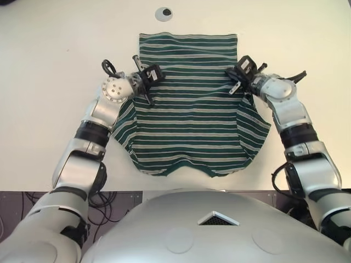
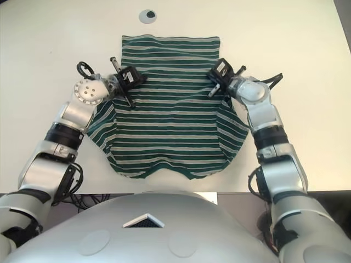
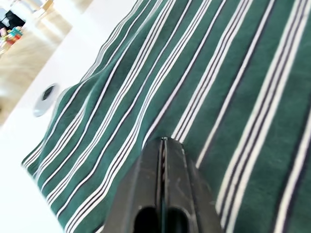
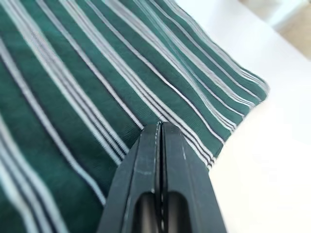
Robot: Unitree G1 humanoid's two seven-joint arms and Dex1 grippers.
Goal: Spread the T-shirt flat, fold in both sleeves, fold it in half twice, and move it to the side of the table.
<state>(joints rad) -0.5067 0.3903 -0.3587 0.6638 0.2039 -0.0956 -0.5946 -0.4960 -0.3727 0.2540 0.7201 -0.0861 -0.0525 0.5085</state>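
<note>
A green T-shirt (image 1: 189,115) with white stripes lies on the white table (image 1: 49,66). Its straight hem is at the far side and its wider end with both sleeves is nearest me. My left gripper (image 1: 154,72) sits over the shirt's left edge, about a third of the way down from the hem. It is shut, and in the left wrist view its fingertips (image 3: 163,141) meet just above the striped cloth (image 3: 228,97) with nothing between them. My right gripper (image 1: 244,63) mirrors it at the right edge, shut (image 4: 159,124) above the fabric (image 4: 63,82).
A small grey disc (image 1: 163,13) is set into the table just beyond the hem, also seen as a disc (image 3: 46,94) from the left wrist. Bare tabletop lies on both sides of the shirt. The table's front edge (image 1: 33,190) runs close to me, with cables below it.
</note>
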